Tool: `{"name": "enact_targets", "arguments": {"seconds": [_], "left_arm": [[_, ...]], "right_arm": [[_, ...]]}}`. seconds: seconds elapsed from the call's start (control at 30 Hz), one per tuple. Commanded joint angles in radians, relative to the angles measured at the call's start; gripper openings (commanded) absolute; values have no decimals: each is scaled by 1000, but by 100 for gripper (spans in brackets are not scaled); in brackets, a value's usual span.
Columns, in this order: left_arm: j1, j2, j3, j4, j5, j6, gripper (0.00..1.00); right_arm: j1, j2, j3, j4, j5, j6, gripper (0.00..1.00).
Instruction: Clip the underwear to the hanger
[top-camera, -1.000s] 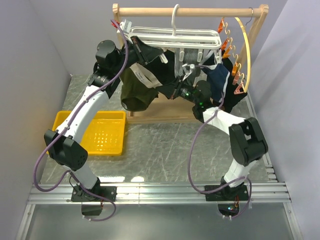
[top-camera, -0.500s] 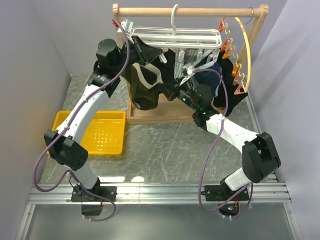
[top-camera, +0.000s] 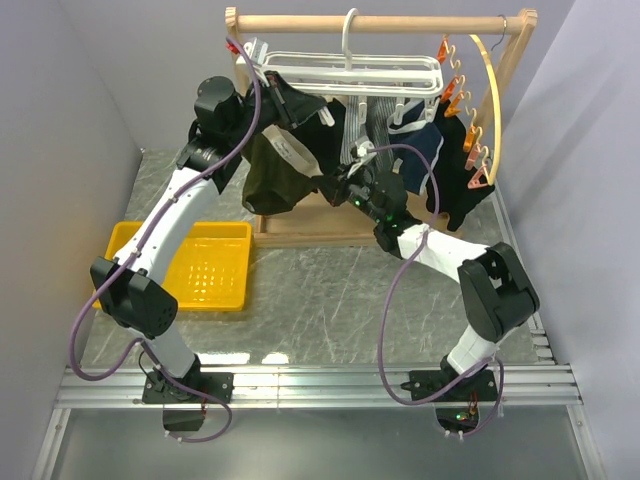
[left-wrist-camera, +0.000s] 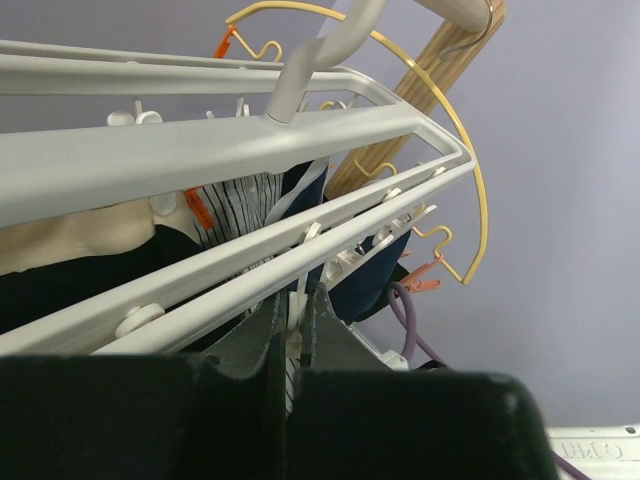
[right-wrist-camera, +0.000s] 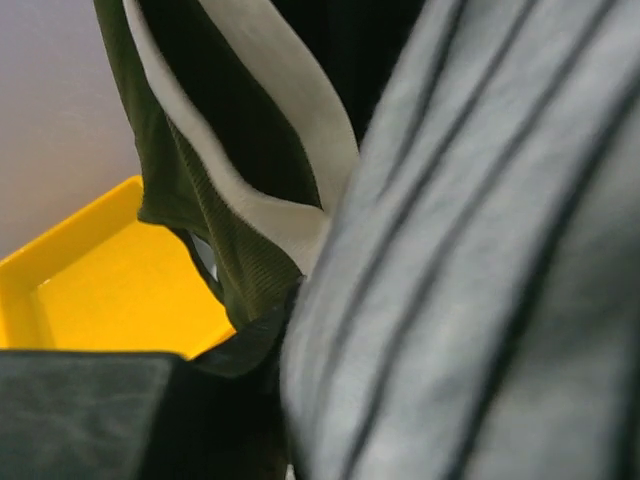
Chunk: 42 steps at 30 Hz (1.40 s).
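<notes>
The one white plastic grid-frame hanger hangs off the wooden rail (top-camera: 380, 22) at the back. Under its left end dangles the single pair of dark olive-green briefs (top-camera: 270, 180) with a wide beige waistband (top-camera: 293, 150). It's light, floppy cloth, probably best pinched at that firmer band. There are two pincers. The left pincer (top-camera: 283, 100) looks clenched on a white clip up top. The right pincer (top-camera: 335, 186) sits at the briefs' lower corner, and its grip is just starting to open. The white clips (left-wrist-camera: 307, 238) are too many to count.
</notes>
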Motion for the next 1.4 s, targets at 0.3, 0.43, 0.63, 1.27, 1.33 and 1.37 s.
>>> {"name": "enact_targets", "arguments": {"seconds": [0.3, 0.43, 0.63, 1.27, 1.33, 1.37], "left_arm": [[-2, 26, 26, -112, 63, 9, 0], [-2, 24, 20, -106, 69, 9, 0], [1, 20, 22, -110, 72, 17, 0], [0, 24, 9, -92, 91, 6, 0], [0, 23, 9, -92, 95, 9, 0], [0, 24, 8, -92, 97, 11, 0]], "right_arm": [[-20, 65, 52, 210, -109, -81, 31], [-33, 73, 48, 227, -131, -112, 35], [-46, 52, 23, 198, -141, -207, 44], [-117, 111, 68, 265, -263, -250, 57], [-122, 136, 98, 281, -275, -265, 58], [-126, 151, 123, 282, -287, -274, 60]]}}
